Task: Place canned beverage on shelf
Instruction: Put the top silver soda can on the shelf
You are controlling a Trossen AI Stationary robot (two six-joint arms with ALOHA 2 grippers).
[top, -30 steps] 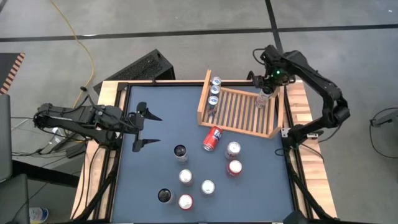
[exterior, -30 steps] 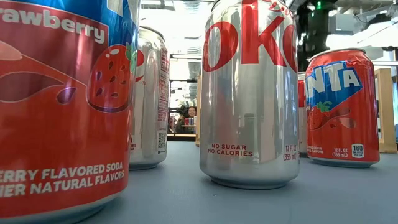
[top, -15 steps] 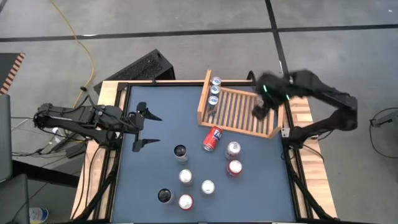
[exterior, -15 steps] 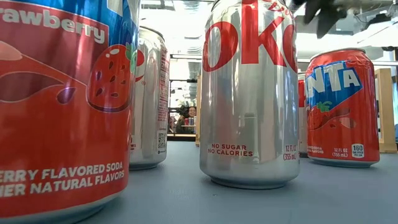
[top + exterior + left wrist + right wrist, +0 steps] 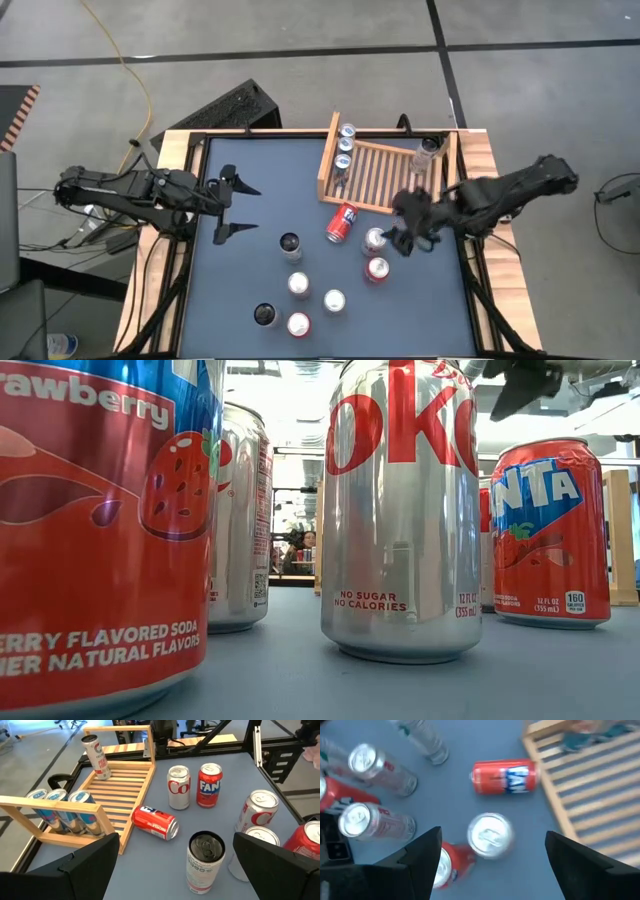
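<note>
The light wooden shelf [image 5: 385, 178] lies at the table's far right. Three cans [image 5: 345, 150] stand along its left side board, and one silver and red can [image 5: 428, 150] stands upright in its far right corner. My right gripper [image 5: 398, 225] is open and empty, raised above the table just near of the shelf. Its fingers stand over a silver Coke can [image 5: 491, 835] that stands beside a red Fanta can [image 5: 377, 269]. Another red can [image 5: 342, 222] lies on its side against the shelf's near board. My left gripper [image 5: 235, 205] waits open at the table's left.
Several more upright cans stand near the table's near edge: a black-topped one [image 5: 290, 243], silver ones [image 5: 299, 284] [image 5: 334, 300], and two at the front [image 5: 265, 315] [image 5: 298, 324]. The shelf's slats [image 5: 117, 795] between its cans are bare.
My right gripper has left the can in the shelf's far right corner. It has swung toward the table's near edge and a little left, over the shelf's near board, to above the standing cans. The can stays upright on the shelf.
</note>
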